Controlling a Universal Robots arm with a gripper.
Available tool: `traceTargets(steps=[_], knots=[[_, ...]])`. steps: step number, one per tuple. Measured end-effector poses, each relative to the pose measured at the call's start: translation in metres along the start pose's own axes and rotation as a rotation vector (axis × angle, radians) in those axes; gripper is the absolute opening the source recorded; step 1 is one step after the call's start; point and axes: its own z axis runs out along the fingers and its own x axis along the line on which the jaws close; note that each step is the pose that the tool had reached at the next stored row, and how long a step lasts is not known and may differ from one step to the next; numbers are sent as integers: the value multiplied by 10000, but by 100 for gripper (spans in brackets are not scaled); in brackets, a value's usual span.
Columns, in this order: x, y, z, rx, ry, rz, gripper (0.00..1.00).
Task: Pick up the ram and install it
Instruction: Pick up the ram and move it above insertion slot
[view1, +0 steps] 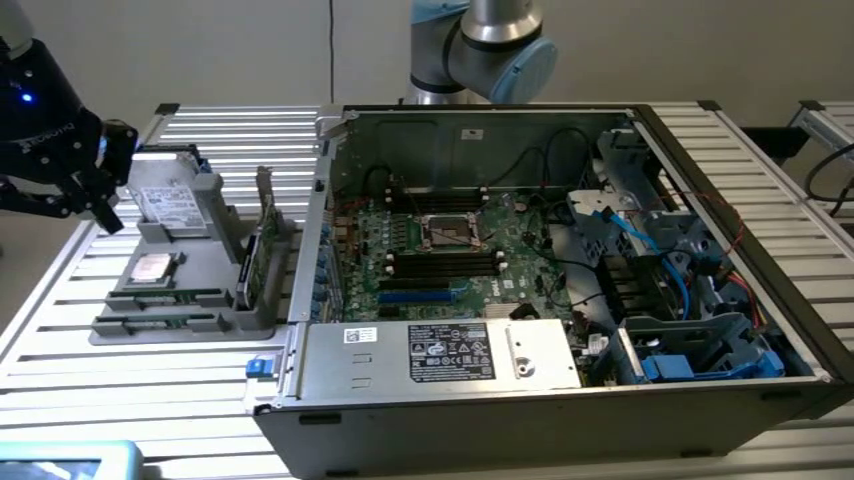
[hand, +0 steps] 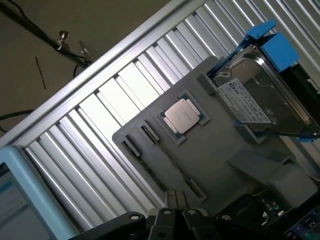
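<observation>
Exterior view first: the gripper (view1: 83, 200) hangs at the exterior view's left, over the far end of the grey parts tray (view1: 200, 330) and right next to the hard drive (view1: 171, 200) propped in its cradle. I honestly can't tell whether it's open or closed, but the ram isn't in it.

The ram (view1: 167, 297) sits on edge in a slot near the front of the tray, just in front of the processor chip (view1: 154, 267). A second stick (view1: 163, 322) sits in the next slot forward. Standing them on edge makes sense to me, since it leaves the top edge free to grab.

The taller expansion card (view1: 263, 235) stands upright on the tray's side toward the open PC case (view1: 534, 430). Inside, the motherboard (view1: 441, 250) lies flat and face up, so its long memory slots (view1: 441, 262) are reachable straight from above. I'd say the pickup isn't done yet, as the arm is nearer the drive than the ram.

Wrist view: the camera looks down on the same tray (hand: 220, 150), with the gripper (hand: 175, 200) poking in just past the end of one slot. Again, no call on open or closed.

The chip (hand: 182, 116) sits in its square pocket and the drive (hand: 260, 95) in a blue caddy (hand: 270, 37). The stick slots run alongside the chip, with small clips (hand: 149, 132) at their ends, I guess to stop a stick tipping. The ram itself is edge-on here and too thin for me to pick out.
</observation>
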Motion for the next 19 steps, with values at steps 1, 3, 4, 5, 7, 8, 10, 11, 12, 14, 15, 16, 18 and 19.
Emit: traceTargets(steps=[1, 3, 4, 5, 7, 8, 10, 11, 12, 14, 15, 16, 18, 19], knots=[[0, 0, 0, -4, 0, -190, 11], [0, 0, 0, -12, -1, -555, 11], [0, 0, 0, -16, -1, -735, 11], [0, 0, 0, -20, -2, -916, 11], [0, 0, 0, -27, -3, -1275, 11], [1, 0, 0, -31, -3, -1454, 11], [0, 0, 1, -38, -5, -1825, 11], [0, 0, 1, -42, -5, -2005, 11], [0, 0, 1, -45, -6, -2186, 11], [0, 0, 1, -53, -6, -2545, 11], [0, 0, 1, -57, -7, -2735, 11], [0, 0, 1, -61, -8, -2914, 11], [0, 0, 1, -67, -9, -3273, 11], [0, 0, 1, -69, -9, -3375, 11]])
